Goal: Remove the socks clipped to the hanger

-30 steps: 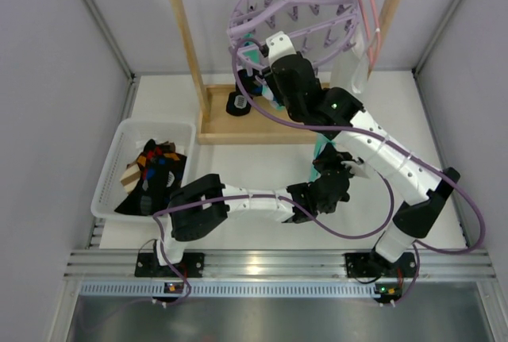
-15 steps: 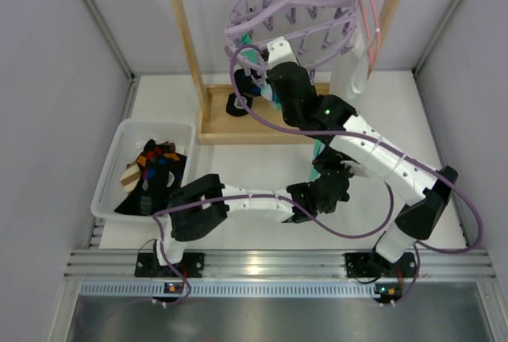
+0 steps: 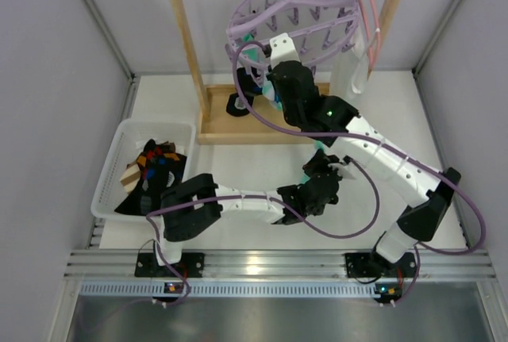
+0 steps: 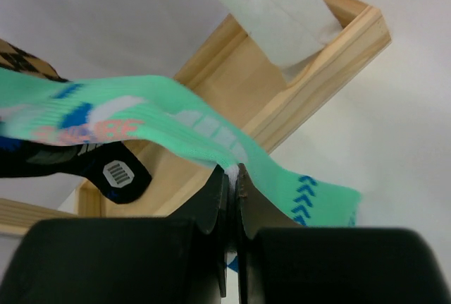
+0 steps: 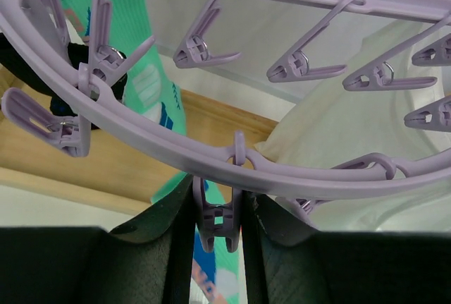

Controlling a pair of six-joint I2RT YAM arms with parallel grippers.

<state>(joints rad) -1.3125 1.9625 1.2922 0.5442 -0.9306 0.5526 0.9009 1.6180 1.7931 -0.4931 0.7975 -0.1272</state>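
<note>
Several socks (image 3: 151,171) already lie in the basket (image 3: 107,175) at far left, so I'd say most of the job is done. Next over, at the left edge of the hanger (image 3: 294,1), a black sock (image 4: 116,170) is not yet off. An argyle sock (image 4: 21,61) shows beside it; can't tell what holds that one. Under the ring, the right gripper (image 5: 218,198) has its jaws closed onto a peg (image 5: 217,230), touching both its sides. Looks like the squeeze to free the mint sock (image 4: 141,106), but can't confirm that peg holds it. Further right and lower, the left gripper (image 4: 232,173) has jaws pressed together, pinching the mint sock mid-length, stretched away from the hanger. Left to do: release mint, bin it, then black and argyle.
</note>
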